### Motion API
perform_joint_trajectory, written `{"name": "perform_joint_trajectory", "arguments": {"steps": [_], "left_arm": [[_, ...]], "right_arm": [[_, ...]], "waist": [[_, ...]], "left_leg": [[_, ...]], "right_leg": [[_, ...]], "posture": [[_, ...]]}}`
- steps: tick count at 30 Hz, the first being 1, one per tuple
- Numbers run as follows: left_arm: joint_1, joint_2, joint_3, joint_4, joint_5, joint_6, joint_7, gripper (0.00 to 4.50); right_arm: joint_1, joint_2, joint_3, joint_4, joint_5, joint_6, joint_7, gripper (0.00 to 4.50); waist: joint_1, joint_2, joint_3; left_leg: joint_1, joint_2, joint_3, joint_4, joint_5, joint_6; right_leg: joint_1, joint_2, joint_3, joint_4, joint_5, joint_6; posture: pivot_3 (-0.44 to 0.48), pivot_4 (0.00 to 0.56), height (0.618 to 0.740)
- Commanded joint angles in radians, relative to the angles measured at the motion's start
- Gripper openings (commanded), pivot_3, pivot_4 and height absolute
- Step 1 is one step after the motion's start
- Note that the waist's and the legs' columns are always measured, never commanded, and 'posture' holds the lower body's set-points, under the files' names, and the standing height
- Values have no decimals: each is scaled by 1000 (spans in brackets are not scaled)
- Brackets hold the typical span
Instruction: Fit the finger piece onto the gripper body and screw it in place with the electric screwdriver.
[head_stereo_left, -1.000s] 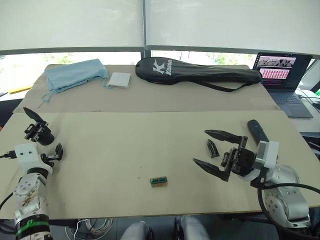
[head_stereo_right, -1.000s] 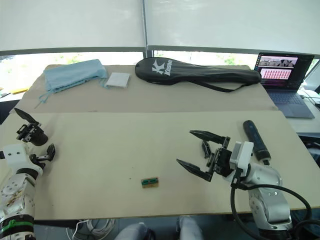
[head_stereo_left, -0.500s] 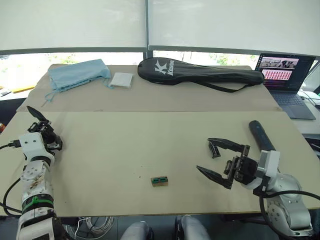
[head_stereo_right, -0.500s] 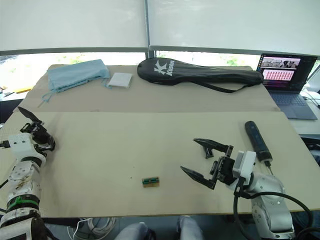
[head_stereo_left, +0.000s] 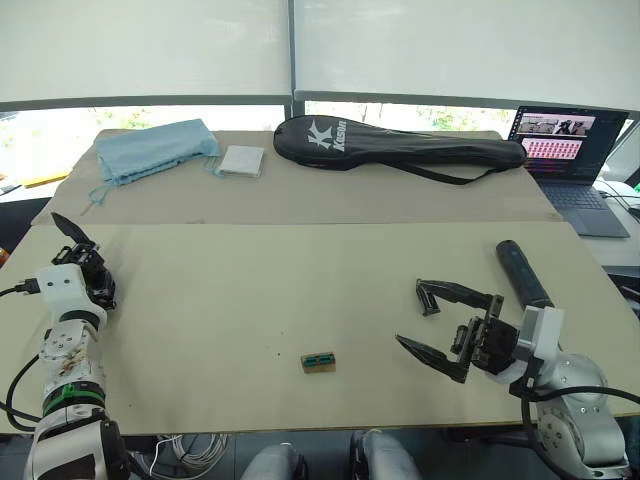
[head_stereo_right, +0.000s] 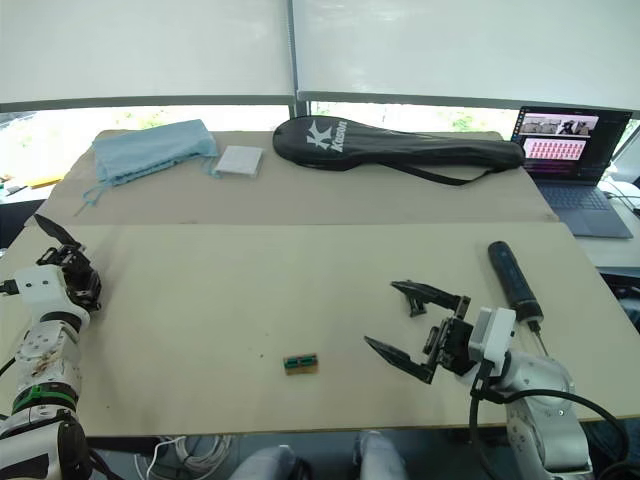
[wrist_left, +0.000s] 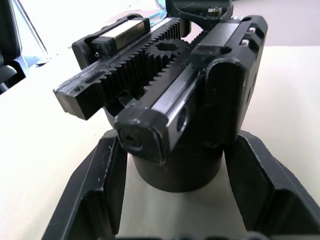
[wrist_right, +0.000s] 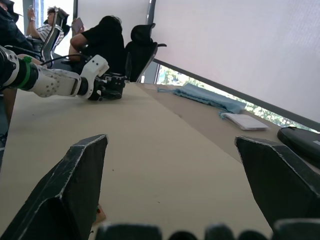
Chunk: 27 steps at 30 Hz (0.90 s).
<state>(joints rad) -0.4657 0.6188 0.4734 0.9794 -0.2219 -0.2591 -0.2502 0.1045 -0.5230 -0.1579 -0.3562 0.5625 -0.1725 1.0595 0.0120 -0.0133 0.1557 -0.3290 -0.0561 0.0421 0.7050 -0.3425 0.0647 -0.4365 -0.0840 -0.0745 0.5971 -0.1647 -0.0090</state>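
Since a second ago the left gripper (wrist_left: 170, 165) has closed around the one gripper body (wrist_left: 165, 100) at the table's (head_stereo_left: 250, 290) left edge. The right gripper (head_stereo_left: 440, 320), fingers spread wide, has drawn back toward the near edge; one finger piece (head_stereo_left: 426, 297) lies beside its far finger, one electric screwdriver (head_stereo_left: 522, 272) near the right edge.

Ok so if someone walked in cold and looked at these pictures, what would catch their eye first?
Probably the right gripper, jaws spread wide over the tan table near its right front, beside the small black finger piece and the electric screwdriver. At the far left edge, the left gripper sits around the gripper body. Along the back lies a long black racket bag.
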Motion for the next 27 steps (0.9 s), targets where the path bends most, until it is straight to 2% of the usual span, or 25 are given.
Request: {"name": "perform_joint_trajectory", "arguments": {"steps": [1,7,11,17,22,27], "left_arm": [[18,-19,21,-76,-55,-62,-64,2351],[123,-69,4,-401,-130,-34,-171,2351],[205,-94,-9,-589,-153,42,-174,2351],[365,-153,-102,-932,-160,159,-194,2351],[432,-162,-192,-1097,-133,241,-218,2351],[457,-181,-280,-1174,-95,266,-229,2351]], "right_arm": [[6,-9,-25,-15,7,-28,3,4500],[23,-11,-29,-15,8,-28,12,4500],[38,-12,-34,-16,11,-29,16,4500],[84,-22,-53,-37,20,-28,17,4500],[104,-35,-74,-44,31,-25,19,4500],[120,-41,-81,-60,34,-20,15,4500]], "waist": [[0,0,0],[2,-4,2],[0,-7,4],[0,-6,4],[4,-6,4],[3,-6,4]], "left_leg": [[0,0,0,0,0,0],[-3,-1,0,0,0,0],[-3,-1,0,1,0,0],[-3,-1,-1,0,0,0],[-3,0,-1,1,0,0],[-3,0,-1,1,0,0]], "right_leg": [[0,0,0,0,0,0],[-1,-3,0,-1,0,0],[-1,-2,0,-1,0,0],[-1,-2,1,-2,0,0],[-1,-2,2,-1,0,0],[-1,-1,3,-1,0,0]], "posture": [[0,150,740],[0,150,740],[0,150,740],[0,150,740],[0,150,740],[0,150,740]]}}
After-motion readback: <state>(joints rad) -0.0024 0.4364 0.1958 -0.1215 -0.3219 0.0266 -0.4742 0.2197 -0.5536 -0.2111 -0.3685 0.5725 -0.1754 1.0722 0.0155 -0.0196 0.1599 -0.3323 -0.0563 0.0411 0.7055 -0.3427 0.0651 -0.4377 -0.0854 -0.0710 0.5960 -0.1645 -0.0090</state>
